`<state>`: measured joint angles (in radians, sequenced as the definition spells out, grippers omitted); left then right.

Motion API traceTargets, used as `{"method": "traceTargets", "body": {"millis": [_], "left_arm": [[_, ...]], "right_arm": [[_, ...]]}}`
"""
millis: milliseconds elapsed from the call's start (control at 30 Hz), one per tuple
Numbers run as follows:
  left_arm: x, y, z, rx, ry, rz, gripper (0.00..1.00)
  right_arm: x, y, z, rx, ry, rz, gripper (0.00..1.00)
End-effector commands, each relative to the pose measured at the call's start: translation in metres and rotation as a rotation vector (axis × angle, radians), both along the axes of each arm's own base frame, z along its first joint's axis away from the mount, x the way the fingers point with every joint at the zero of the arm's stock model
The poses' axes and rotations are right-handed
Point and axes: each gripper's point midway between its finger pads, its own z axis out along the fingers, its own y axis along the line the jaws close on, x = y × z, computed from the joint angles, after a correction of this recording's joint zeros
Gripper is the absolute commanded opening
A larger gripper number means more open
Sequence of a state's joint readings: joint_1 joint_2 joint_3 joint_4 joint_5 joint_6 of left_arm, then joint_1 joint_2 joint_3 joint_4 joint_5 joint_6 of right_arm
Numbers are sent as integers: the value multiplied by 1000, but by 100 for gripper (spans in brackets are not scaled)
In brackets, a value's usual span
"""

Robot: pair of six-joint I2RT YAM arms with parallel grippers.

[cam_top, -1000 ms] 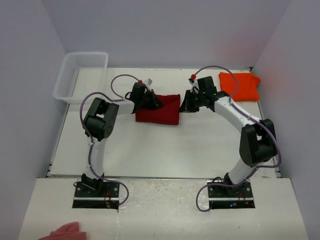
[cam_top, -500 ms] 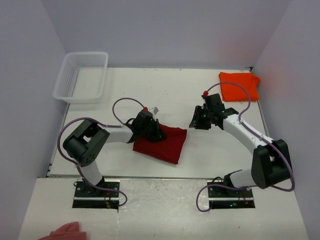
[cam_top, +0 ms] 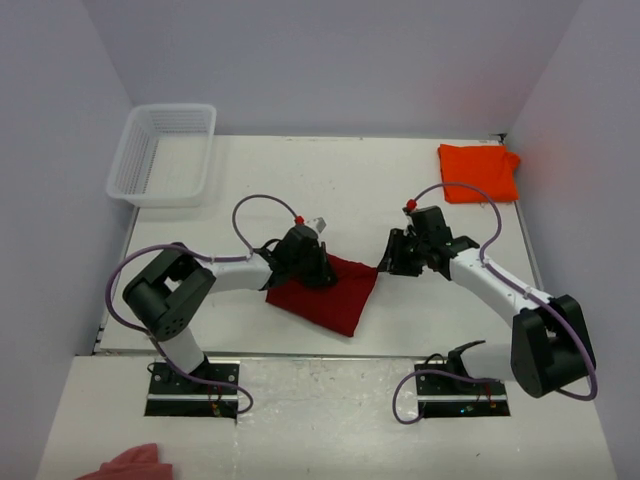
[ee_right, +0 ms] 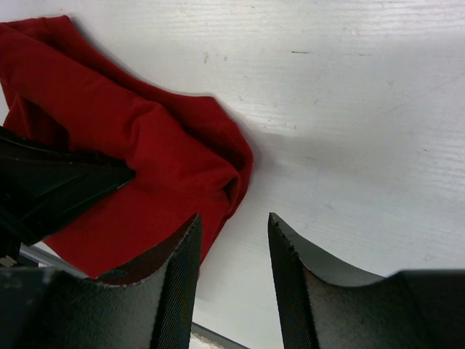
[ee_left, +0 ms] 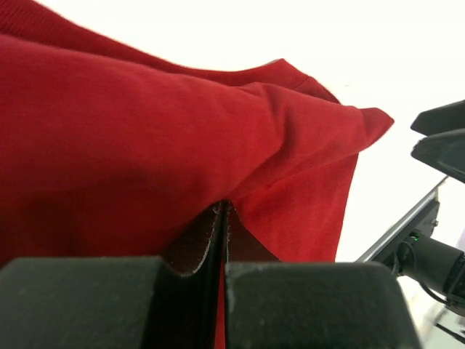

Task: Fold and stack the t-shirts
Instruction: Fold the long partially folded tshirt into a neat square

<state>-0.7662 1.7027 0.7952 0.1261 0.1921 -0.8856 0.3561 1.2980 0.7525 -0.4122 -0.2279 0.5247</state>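
- While pinched by the left gripper (cam_top: pixel 312 268), the limp dark crimson cloth t-shirt (cam_top: pixel 332 297) is seen lying near the white table's (cam_top: pixel 300 180) front.
- Its right corner is best taken by the spread-open right gripper (cam_top: pixel 392 258).

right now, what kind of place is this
Probably a lab robot test cell, not a home: a white table boxed in by bare walls, a left arm and right arm bolted at its near edge, and only props on it, a red shirt, an orange shirt and a basket.

Soft matt crimson cloth shirt (cam_top: pixel 335 295), streaky white matt table (cam_top: pixel 300 180), ridged black pads (ee_right: pixel 178 291) on right claw (ee_right: pixel 232 218)
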Motion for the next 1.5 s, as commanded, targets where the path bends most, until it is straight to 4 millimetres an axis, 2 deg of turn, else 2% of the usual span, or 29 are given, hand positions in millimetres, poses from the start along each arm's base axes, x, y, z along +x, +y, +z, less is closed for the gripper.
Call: {"method": "traceTargets", "body": {"millis": [0,133,267,500,567,700,800,833,867,967,1000,1067,1333,1467], "left_arm": [[12,-4,27,23,-81,13,0],[20,-1,50,39,-142,28,0],[23,9,59,85,-173,42,0],[28,22,74,132,-225,64,0],[28,25,75,152,-234,65,0],[31,34,76,193,-252,80,0],[37,43,76,254,-261,102,0],[39,46,75,274,-269,109,0],[40,49,78,289,-270,116,0],[46,63,79,352,-281,163,13],[48,66,82,362,-291,175,23],[55,80,81,425,-289,199,32],[84,115,80,468,-242,223,35],[98,124,71,493,-201,193,42]], "right_arm": [[9,17,9,65,-38,33,43],[14,21,4,68,-26,39,45],[15,30,-3,77,-4,54,45],[27,40,-6,60,8,63,36],[30,41,-5,54,2,62,29],[36,41,-3,38,1,51,23],[39,41,-4,24,-1,51,10],[40,41,-5,18,0,54,3],[41,41,-5,15,-2,55,0],[39,43,2,5,-31,82,0],[38,43,4,-8,-46,84,0],[33,49,18,-3,-78,121,0],[24,65,64,29,-156,190,0],[24,64,66,16,-152,192,0]]}}
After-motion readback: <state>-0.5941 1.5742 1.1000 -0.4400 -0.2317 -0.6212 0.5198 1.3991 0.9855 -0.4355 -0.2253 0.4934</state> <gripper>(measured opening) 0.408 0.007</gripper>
